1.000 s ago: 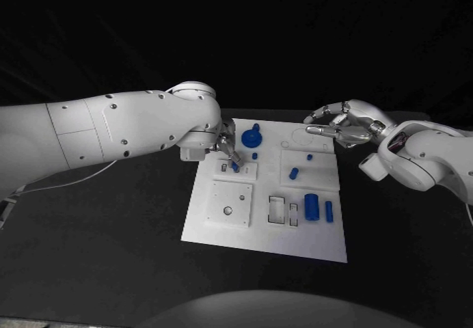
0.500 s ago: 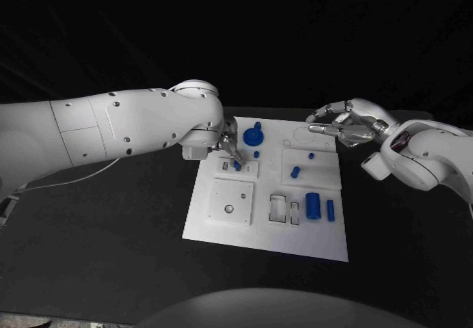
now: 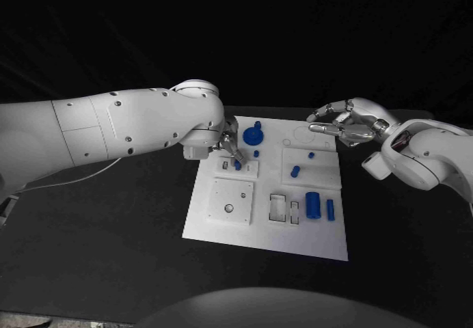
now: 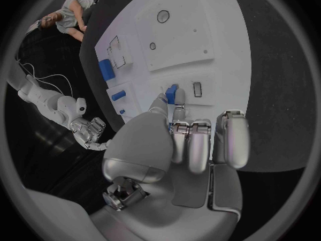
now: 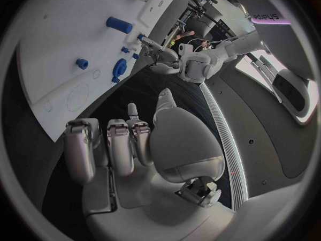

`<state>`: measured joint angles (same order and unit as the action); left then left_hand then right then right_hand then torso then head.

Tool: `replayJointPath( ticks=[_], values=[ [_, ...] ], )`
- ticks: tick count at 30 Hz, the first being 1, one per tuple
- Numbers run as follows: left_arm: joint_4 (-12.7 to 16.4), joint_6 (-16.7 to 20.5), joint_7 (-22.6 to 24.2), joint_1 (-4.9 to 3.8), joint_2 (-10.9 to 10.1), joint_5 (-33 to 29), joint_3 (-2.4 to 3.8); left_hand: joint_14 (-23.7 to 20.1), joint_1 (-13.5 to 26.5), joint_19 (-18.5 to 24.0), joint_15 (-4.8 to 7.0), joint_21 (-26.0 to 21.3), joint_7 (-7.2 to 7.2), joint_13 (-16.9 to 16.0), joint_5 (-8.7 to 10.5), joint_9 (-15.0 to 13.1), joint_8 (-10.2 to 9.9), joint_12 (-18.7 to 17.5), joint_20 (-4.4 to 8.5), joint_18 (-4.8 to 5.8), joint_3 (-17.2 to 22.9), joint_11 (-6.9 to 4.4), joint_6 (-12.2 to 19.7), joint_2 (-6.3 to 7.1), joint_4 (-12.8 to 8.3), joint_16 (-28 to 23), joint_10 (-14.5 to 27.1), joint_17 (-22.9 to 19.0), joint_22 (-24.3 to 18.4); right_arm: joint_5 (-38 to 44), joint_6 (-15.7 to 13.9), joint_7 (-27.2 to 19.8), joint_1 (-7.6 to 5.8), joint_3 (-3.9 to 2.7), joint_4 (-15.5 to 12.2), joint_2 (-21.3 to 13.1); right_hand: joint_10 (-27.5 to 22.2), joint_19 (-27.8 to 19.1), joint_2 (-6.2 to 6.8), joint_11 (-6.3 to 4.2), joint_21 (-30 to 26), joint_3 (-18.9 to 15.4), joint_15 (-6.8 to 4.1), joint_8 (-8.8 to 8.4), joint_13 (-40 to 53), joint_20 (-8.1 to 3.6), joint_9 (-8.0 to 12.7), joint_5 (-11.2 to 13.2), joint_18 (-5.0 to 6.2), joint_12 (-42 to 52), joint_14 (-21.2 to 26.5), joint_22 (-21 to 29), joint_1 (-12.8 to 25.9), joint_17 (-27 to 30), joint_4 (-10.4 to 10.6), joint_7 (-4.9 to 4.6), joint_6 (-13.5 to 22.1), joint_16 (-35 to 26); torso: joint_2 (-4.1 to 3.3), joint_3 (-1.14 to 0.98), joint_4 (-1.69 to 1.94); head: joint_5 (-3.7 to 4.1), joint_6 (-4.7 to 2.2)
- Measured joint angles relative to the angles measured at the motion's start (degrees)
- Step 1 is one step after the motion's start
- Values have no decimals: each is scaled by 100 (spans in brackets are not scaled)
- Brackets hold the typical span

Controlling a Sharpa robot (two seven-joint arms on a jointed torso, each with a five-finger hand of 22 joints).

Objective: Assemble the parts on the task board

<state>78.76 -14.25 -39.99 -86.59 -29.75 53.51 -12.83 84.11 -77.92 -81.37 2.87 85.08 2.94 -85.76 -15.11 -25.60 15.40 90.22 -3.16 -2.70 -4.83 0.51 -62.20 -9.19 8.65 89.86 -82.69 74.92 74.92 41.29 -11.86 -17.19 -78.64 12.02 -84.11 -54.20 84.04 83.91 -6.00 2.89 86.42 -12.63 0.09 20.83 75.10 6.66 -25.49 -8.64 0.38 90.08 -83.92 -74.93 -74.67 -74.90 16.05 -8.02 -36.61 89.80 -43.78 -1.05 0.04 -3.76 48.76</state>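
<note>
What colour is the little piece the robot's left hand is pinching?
Blue. The small part in the left hand shows best in the left wrist view.

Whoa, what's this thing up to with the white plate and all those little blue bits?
It is fitting small blue parts into a white task board on a black table. The left hand pinches a small blue part at its fingertips, over a raised oblong block near the board's far left corner. The right hand hovers by the far right corner, fingers curled, holding nothing. Other blue parts, including a round knob, sit elsewhere on the board.

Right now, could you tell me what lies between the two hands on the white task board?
In the head view, a round blue part stands between left hand and right hand.
</note>
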Motion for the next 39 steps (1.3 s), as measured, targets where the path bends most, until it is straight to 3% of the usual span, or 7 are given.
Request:
replayJointPath(
  ticks=[14, 30, 39],
  values=[
    [-4, 28, 0, 40, -6, 15, -2, -1, 31, 0, -1, 0, -18, 0, 67, -10, -2, 10, 0, 0, 54, 0, 20, 31, -7, 0, 0, -1, 0, 1, 2, 1, 3, 0, -2, -15, 0, 0, 0, 0, 0, -17, 0, 0, -4, 0, 9, -23, 0, 0, 0, 1, 0, -5, -16, 0, 0, 0, -1, 2, 1, -2, 19],
    [21, 65, 2, 85, -22, 59, 4, -2, 108, 21, -2, -22, 12, -2, 357, -57, -34, -9, -21, 0, 171, 0, 51, 107, 67, 0, 0, -1, -1, 1, 10, 1, 19, 0, 2, -14, 0, 0, 0, 0, 0, -16, 0, 0, -1, 0, 9, -23, 0, 0, 0, 2, 0, -4, -17, 0, 0, 0, 3, 3, 1, -19, 32],
    [58, 107, 11, 95, -69, 72, 8, -3, 115, 21, -3, -42, 22, -2, 369, -72, -58, -16, -21, 0, 211, 0, 60, 114, 26, 0, 0, -1, -1, 2, 14, 2, 25, 0, 2, -24, 0, 0, -23, 0, 0, -16, 0, 0, -2, 0, 14, -22, 0, 17, 0, 2, -23, -3, -16, 0, 0, 0, 2, 3, -3, -8, 27]
  ],
)
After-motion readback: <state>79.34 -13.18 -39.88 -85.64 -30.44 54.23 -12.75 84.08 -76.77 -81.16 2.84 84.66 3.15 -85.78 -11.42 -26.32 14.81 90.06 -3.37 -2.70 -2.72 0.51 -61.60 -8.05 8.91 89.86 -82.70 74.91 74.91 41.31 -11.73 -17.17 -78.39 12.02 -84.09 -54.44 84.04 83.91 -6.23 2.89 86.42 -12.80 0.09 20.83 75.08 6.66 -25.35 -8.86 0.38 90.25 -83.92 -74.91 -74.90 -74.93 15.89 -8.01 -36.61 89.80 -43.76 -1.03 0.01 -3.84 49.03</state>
